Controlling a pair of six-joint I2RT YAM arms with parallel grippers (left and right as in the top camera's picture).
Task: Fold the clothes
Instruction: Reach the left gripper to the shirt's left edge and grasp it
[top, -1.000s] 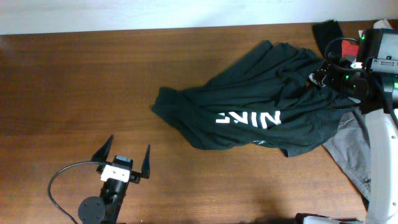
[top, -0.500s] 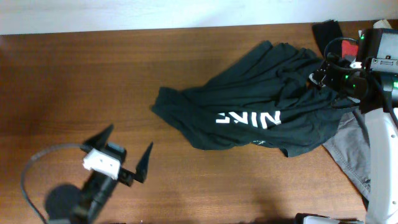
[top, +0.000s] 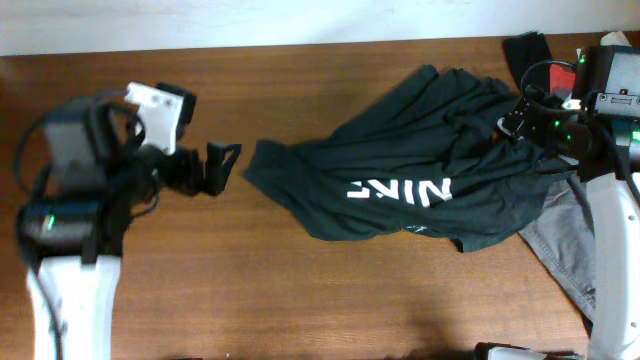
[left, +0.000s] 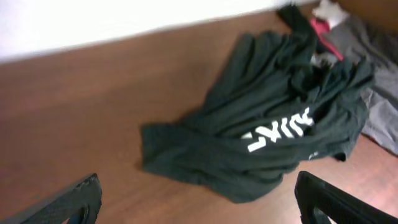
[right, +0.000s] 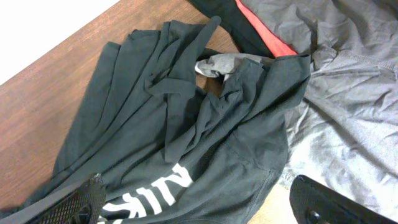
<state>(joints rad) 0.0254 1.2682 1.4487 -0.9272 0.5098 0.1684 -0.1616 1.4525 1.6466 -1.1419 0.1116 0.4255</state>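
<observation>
The left pincer (top: 218, 168) hangs over bare counter (top: 300, 90) with its fingers spread wide and nothing between them, pointing at the near edge of the dark shirt (top: 420, 170) and just short of it. The shirt lies in a loose heap on the right half of the counter, its white lettering (top: 398, 189) facing up and its right side bunched into deep creases.

It looks thin, soft and light. It will likely sag and drape from wherever it is lifted, slide easily on the smooth wood, and carry no risk of breaking. A pinch in the middle would probably only raise a tent of cloth. The flat left edge nearest the left pincer is the better hold, taken at a single layer near a corner, with a matching hold on the far side so the cloth can be pulled flat first.

The right pincer (top: 522, 122) hovers over the crumpled right side, fingers also apart and empty. There the shirt overlaps a grey garment (top: 565, 245), and a black cloth (top: 525, 50) lies beside its top. A deep grab could catch those too.
</observation>
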